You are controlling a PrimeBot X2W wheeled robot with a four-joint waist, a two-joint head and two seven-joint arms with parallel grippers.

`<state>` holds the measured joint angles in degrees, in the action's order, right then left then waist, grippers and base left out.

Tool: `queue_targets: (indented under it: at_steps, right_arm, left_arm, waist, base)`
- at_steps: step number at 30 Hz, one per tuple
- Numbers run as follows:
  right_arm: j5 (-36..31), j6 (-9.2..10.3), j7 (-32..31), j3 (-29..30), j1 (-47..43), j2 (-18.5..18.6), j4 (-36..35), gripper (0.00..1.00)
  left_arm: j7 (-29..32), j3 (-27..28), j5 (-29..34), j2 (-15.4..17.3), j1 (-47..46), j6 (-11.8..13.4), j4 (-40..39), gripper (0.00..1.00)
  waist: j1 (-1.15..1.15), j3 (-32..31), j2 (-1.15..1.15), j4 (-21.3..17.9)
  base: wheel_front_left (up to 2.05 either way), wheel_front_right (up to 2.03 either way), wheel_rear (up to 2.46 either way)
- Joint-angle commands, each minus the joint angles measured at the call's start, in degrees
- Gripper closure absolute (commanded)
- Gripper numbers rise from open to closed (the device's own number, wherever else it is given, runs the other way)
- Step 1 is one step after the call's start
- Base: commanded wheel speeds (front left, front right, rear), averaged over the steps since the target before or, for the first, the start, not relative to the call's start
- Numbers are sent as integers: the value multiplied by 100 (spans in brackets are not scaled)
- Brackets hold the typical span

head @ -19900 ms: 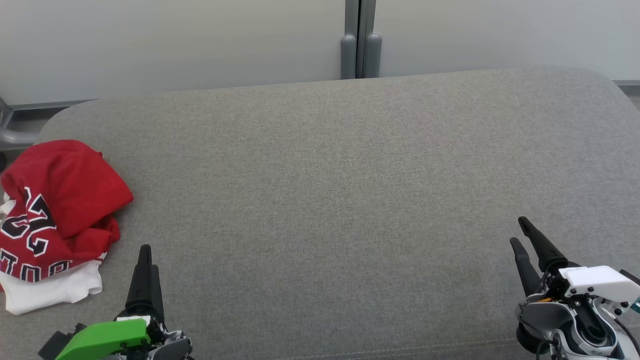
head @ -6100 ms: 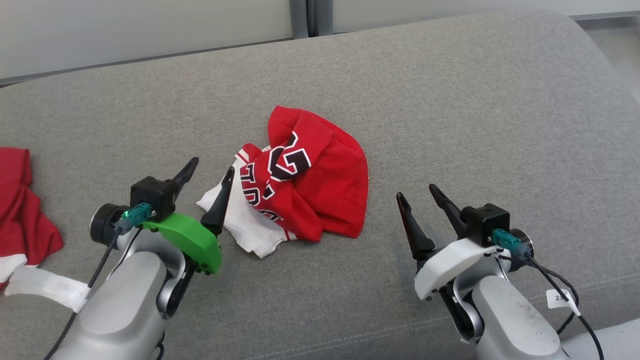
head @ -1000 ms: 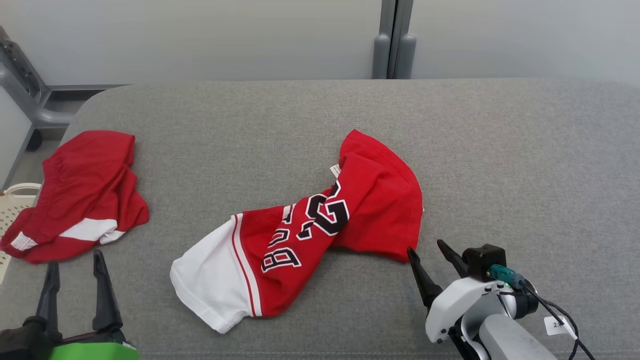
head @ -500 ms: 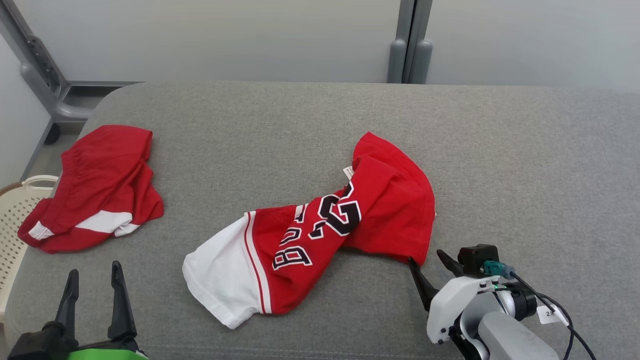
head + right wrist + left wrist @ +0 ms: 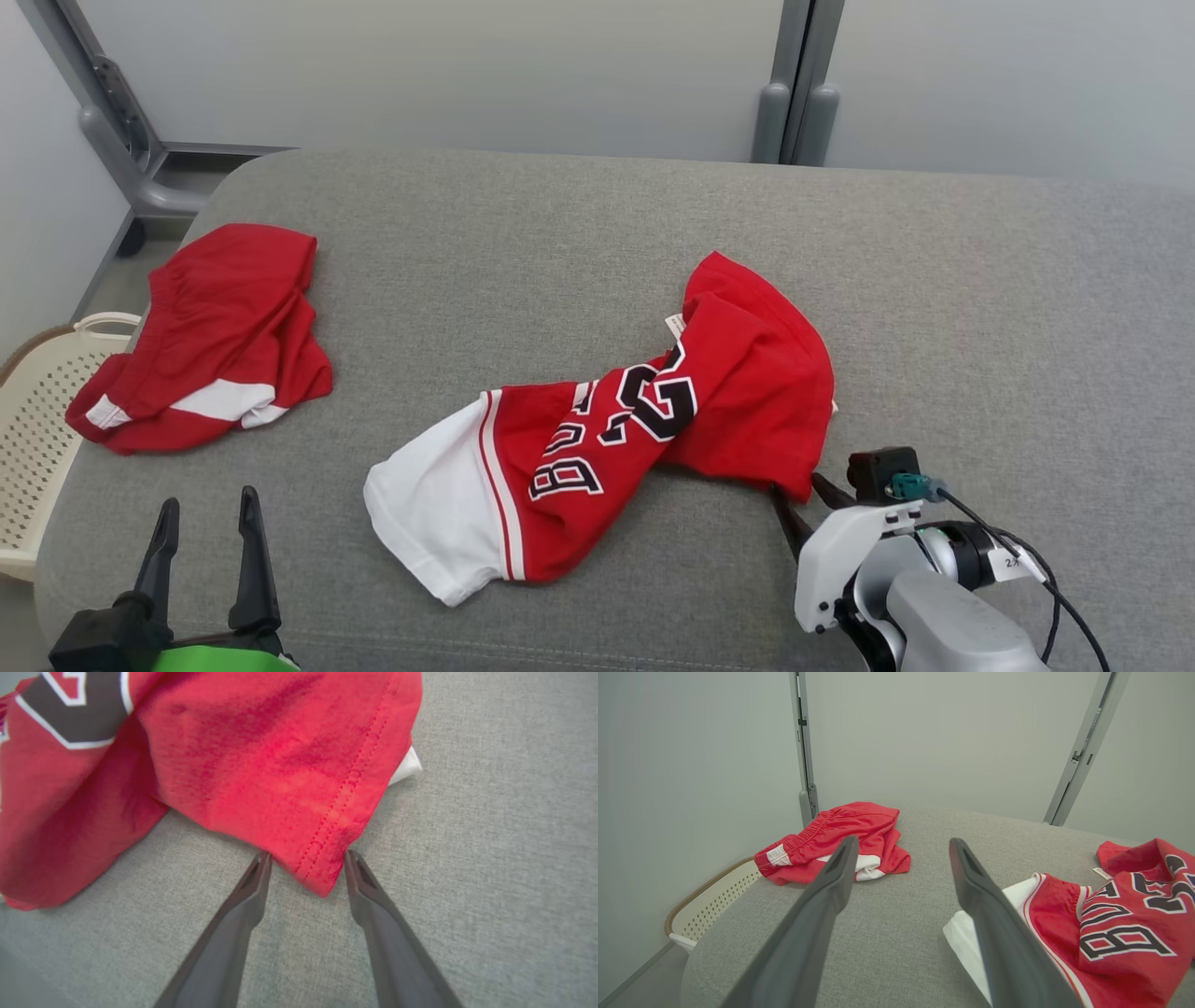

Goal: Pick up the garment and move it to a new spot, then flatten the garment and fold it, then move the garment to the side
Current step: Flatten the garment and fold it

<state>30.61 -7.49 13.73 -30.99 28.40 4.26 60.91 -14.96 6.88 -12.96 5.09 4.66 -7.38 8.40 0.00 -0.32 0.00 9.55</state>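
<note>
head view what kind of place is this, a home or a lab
Likely a lab or test room staged for laundry folding, not a home: bare pale partition panels on grey metal posts, a plain grey padded bench, and a perforated cream laundry basket beside it.

A red jersey (image 5: 738, 373) lies twisted on a gray cushion (image 5: 980, 280), its black lettering broken by folds so that only a 2 and part of a word can be read. The tag (image 5: 674, 325) at its side is too small to read, as is the label (image 5: 1008, 560) on the right arm's cable. A white scrap (image 5: 405, 767) peeks from under the hem, its source hidden. The right gripper (image 5: 307, 855) touches that hem corner, which lies between its fingers. The head view's edges cut off the basket (image 5: 42, 411) at the left and the left gripper (image 5: 208, 497) below its 2 fingers.
</note>
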Motion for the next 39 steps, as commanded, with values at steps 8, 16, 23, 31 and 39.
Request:
queue_targets:
  at_steps: [8, 16, 23, 31, 39]
  right_arm:
    - [219, 0, 118, -271, 275, 92, 213, 100]
    - [241, 1, 160, -249, 457, 459, -146, 100]
    - [218, 1, 160, -80, 477, 948, -838, 100]
    - [461, 0, -125, -85, 240, 1460, -1494, 100]
    - [912, 0, -1057, -27, -391, 1736, -2190, 100]
  left_arm:
    - [-20, -5, -32, 65, -28, -12, 52, 0]
    - [-20, -7, -44, 38, 22, -12, 62, 0]
    - [-20, 29, -24, 23, 22, -12, 70, 0]
    - [-20, 14, -6, -26, 18, -13, 64, 0]
    - [-20, 1, -28, -37, -33, -13, 79, 0]
  waist:
    - [0, -46, 0, -65]
    - [0, -40, 0, -229]
    - [0, -12, 0, -383]
    - [0, 36, 0, -449]
    - [0, 114, 0, -438]
  base:
    - [0, 0, 0]
    - [0, 0, 0]
    - [0, 0, 0]
    - [0, 0, 0]
    - [0, 0, 0]
